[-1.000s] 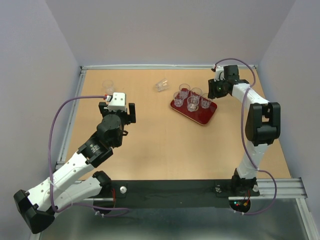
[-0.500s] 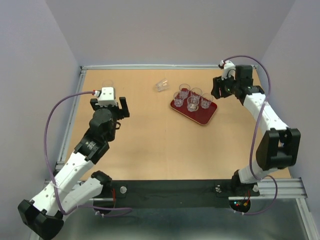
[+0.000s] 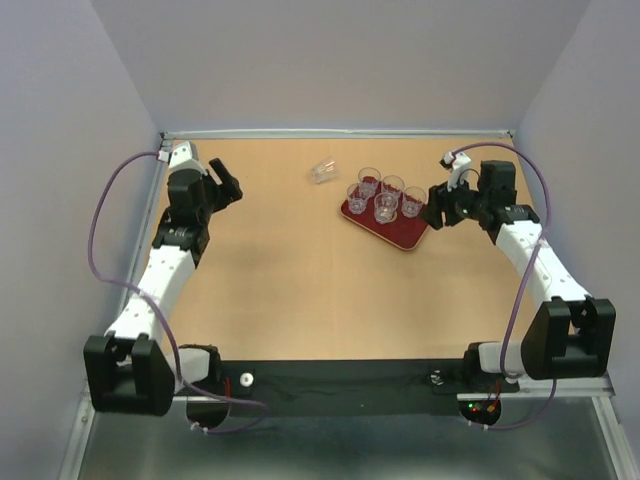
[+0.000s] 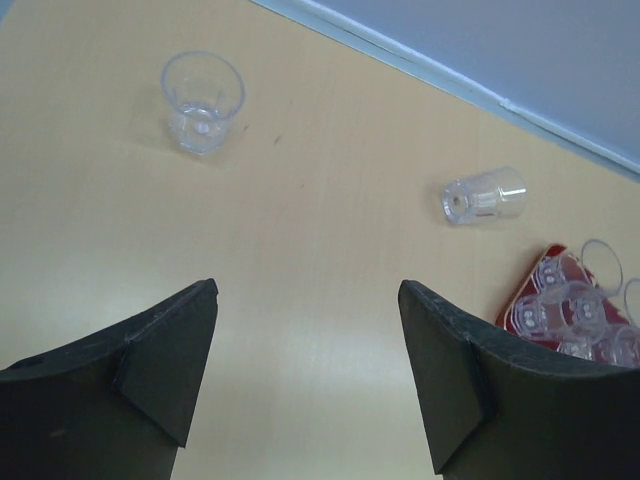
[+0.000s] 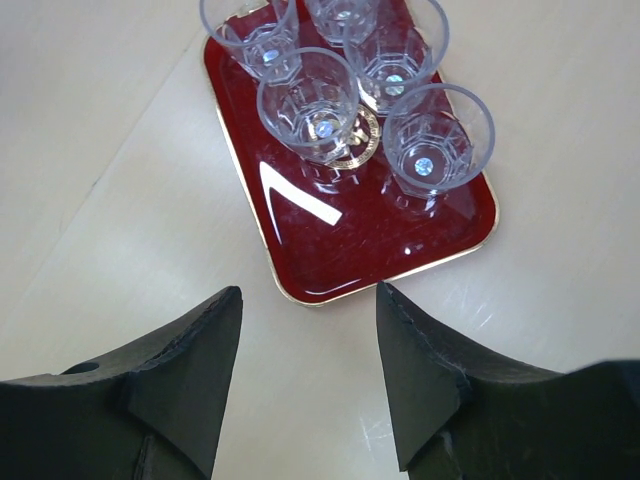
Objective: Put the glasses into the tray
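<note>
The dark red tray (image 3: 402, 232) sits right of centre with several clear glasses (image 3: 386, 207) standing in it; the right wrist view shows the tray (image 5: 380, 240) and those glasses (image 5: 325, 105) just ahead of the fingers. One glass (image 3: 322, 171) lies on its side on the table left of the tray, and it also shows in the left wrist view (image 4: 484, 196). Another glass (image 4: 203, 102) stands upright ahead-left of my left gripper (image 4: 305, 295). My left gripper (image 3: 228, 185) is open and empty at the far left. My right gripper (image 3: 437, 210) (image 5: 310, 292) is open and empty beside the tray's right edge.
A raised metal rim (image 3: 340, 132) bounds the table at the back, with grey walls close behind and at both sides. Purple cables loop off both arms. The tray's corner (image 4: 530, 300) shows at the right of the left wrist view.
The left arm has swung out and stretched to the far left corner. The right arm has drawn its gripper back and up to the tray's right side. No glass has moved.
</note>
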